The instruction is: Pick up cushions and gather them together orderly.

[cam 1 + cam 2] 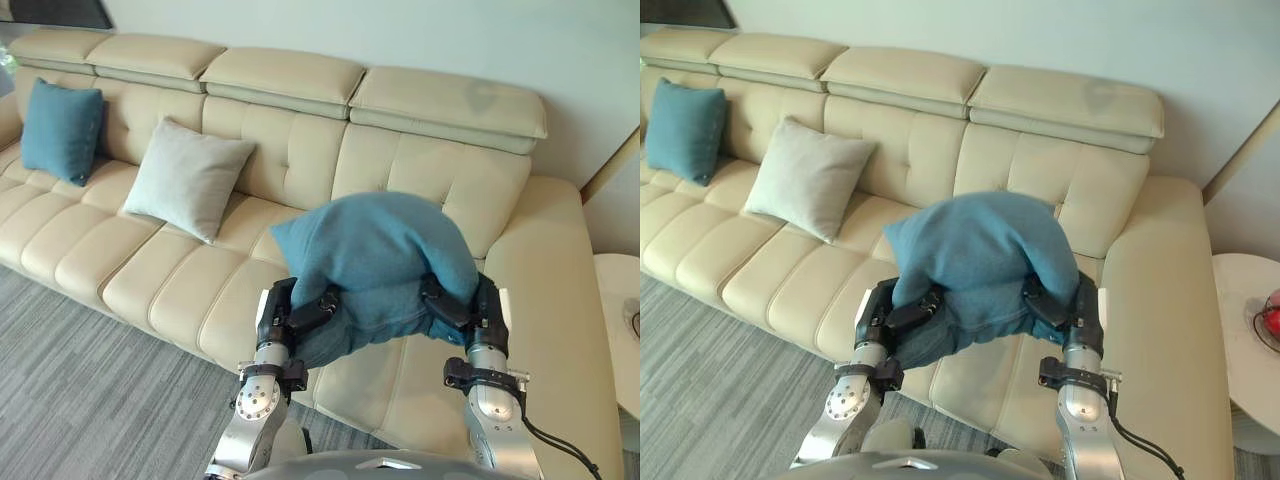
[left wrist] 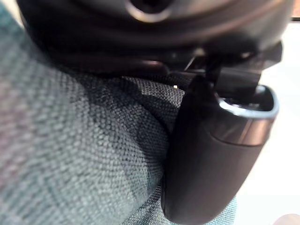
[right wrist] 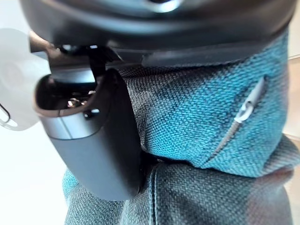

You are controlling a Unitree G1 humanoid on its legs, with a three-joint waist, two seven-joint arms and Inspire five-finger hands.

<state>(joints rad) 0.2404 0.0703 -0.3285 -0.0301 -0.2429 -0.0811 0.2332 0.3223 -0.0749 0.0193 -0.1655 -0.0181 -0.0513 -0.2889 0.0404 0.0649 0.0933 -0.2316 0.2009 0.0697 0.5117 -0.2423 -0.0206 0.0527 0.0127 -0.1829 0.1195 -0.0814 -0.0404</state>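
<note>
Cushion in teal weave (image 1: 375,250) droops over both hands, held above the right-hand seat of the cream sofa (image 1: 440,190). The left hand (image 1: 292,318) and right hand (image 1: 468,305) clamp it from either side, thumbs dug into creased fabric, fingers buried beneath. Its zip pull (image 3: 248,103) shows by the right thumb. A pale grey cushion (image 1: 187,178) and a second teal cushion (image 1: 62,130) lean on the backrest well to the left, apart from each other. A white side table (image 1: 1250,330) is cut off at the right.

On sofa (image 1: 420,170): end cushion (image 1: 62,130) left, middle cushion (image 1: 187,178) right; third cushion (image 1: 375,250) seemingly above seat.
</note>
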